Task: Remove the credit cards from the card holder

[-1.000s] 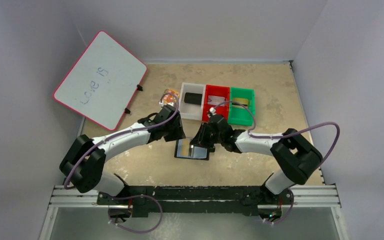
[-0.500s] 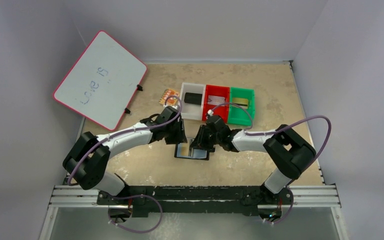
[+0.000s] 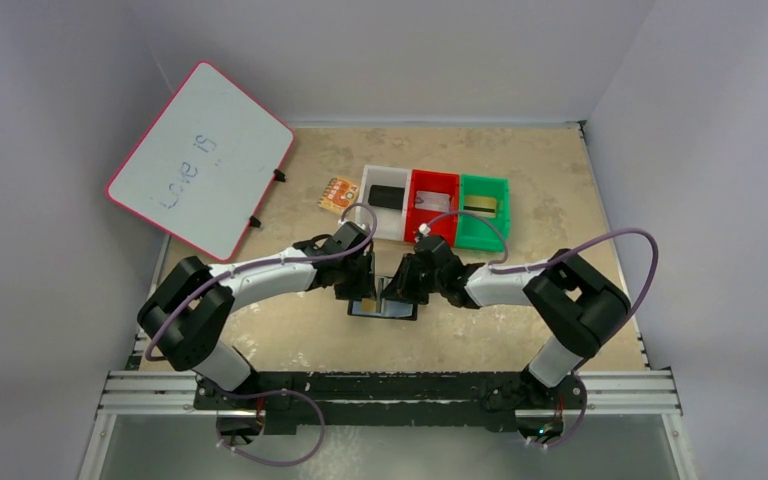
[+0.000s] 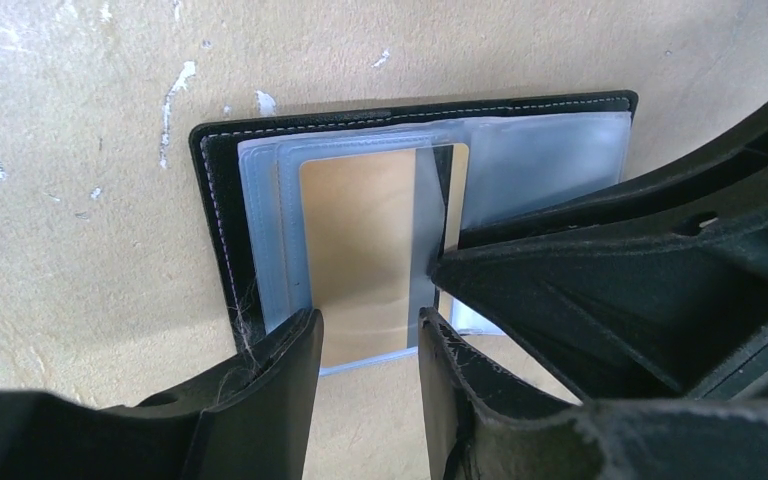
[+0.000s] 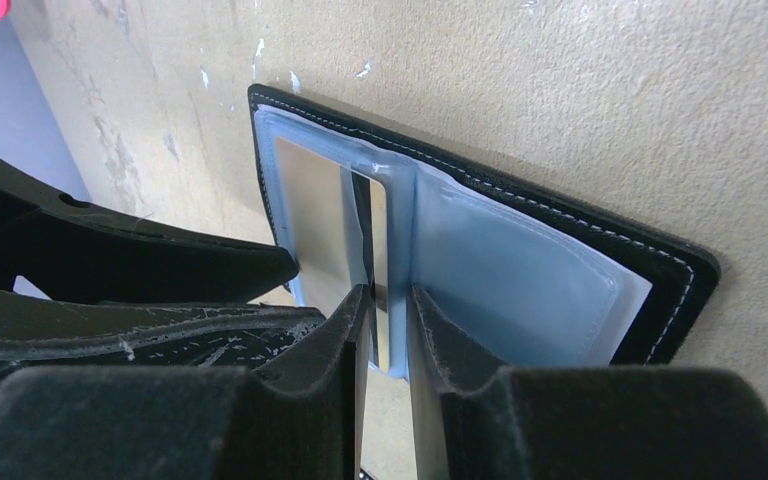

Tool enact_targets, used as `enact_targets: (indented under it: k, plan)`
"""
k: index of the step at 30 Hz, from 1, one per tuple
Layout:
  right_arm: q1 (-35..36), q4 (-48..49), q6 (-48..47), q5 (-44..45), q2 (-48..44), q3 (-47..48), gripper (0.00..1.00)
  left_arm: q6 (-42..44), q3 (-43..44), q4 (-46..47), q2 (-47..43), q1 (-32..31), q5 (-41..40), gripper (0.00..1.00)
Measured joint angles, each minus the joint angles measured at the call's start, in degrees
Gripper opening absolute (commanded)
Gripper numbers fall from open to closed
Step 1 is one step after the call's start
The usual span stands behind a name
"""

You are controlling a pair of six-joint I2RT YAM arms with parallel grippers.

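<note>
- Card (image 4: 360,240) in holder (image 4: 210,180): long axis runs straight ahead of left pincer (image 4: 368,335), near end between its parted jaws.
- Right pincer (image 5: 388,300) narrowed over the card's edge; can't tell if gripping.

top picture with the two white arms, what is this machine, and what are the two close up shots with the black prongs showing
It is a robot with two arms bolted to the near edge of a table. The top picture looks down from above and behind: the left arm and right arm meet over an open black card holder. Behind it stand a white bin, a red bin and a green bin, with a whiteboard to the left. The two close-ups come from cameras on the wrists; the black prongs are each arm's own two-finger gripper. The left gripper is open, its fingers either side of a gold card in a clear sleeve. The right gripper is narrowed over the card's edge.
</note>
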Motion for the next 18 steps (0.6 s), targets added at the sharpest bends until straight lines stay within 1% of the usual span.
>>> enact_targets:
  k: [1, 3, 7, 12, 18]
  plan:
    - [0.0, 0.2, 0.2, 0.0, 0.0, 0.0, 0.22, 0.0, 0.1, -0.2, 0.0, 0.0, -0.2, 0.40]
    - [0.0, 0.6, 0.5, -0.1, 0.2, 0.0, 0.22, 0.0, 0.2, -0.3, 0.0, -0.1, -0.7, 0.33]
    - [0.0, 1.1, 1.1, -0.1, 0.4, 0.0, 0.22, 0.3, 0.2, -0.4, 0.3, -0.2, -0.8, 0.24]
    - [-0.4, 3.3, 2.2, -0.8, 0.4, -1.2, 0.21, 0.7, 0.2, -0.5, 0.5, -0.5, -0.9, 0.19]
    - [-0.9, 4.9, 3.0, -1.4, 0.4, -2.3, 0.08, 1.0, 0.2, -0.8, 0.7, -0.9, -2.0, 0.11]
